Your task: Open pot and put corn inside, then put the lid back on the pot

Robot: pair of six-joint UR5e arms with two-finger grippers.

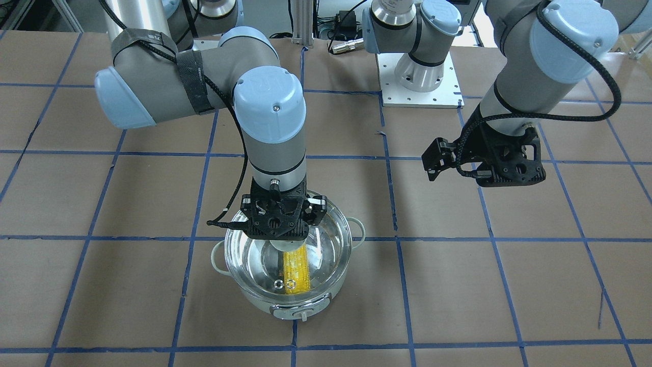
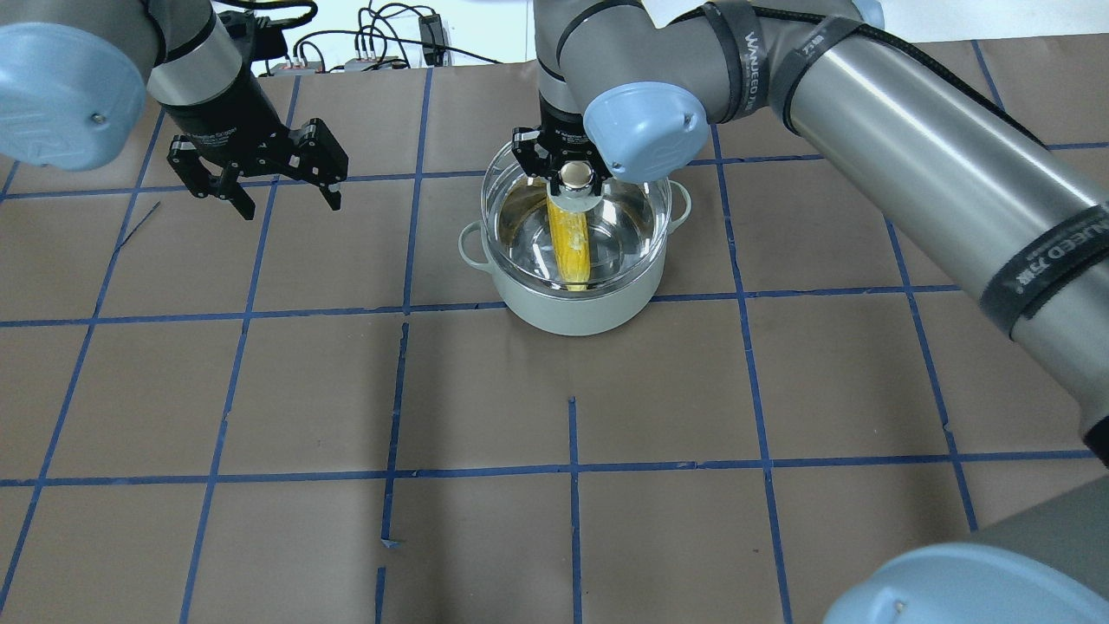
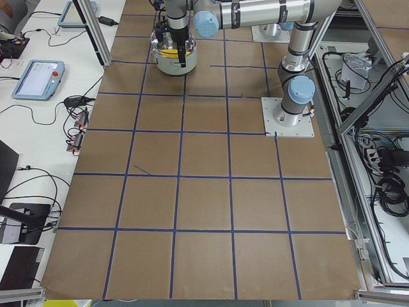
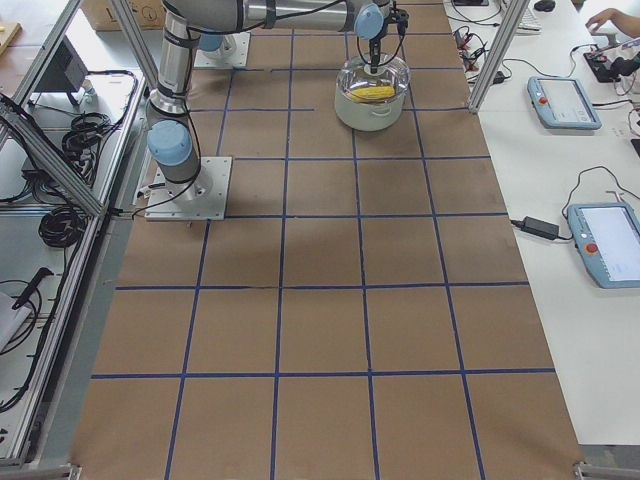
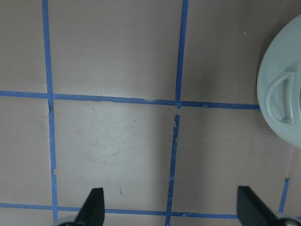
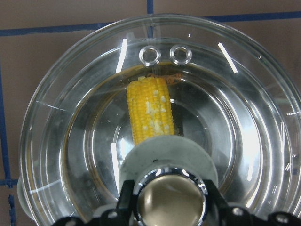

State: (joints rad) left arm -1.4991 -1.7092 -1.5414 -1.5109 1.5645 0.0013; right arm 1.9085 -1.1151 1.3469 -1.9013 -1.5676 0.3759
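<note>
The pot (image 2: 572,316) stands on the brown table, also in the front view (image 1: 305,306). The corn (image 2: 572,247) lies inside it, seen through the glass in the front view (image 1: 296,272) and the right wrist view (image 6: 150,108). The clear lid (image 2: 632,234) sits over the pot's mouth; I cannot tell if it rests fully on the rim. My right gripper (image 2: 572,173) is shut on the lid's knob (image 6: 169,202), straight above the pot. My left gripper (image 2: 290,204) is open and empty, hovering above the table to the pot's left; the pot's edge shows in its wrist view (image 5: 282,94).
The arm's white base plate (image 1: 420,86) is bolted to the table behind the pot. Blue tape lines grid the brown table. Cables and plugs (image 2: 381,43) lie along the far edge. Tablets (image 4: 565,100) lie on a side table.
</note>
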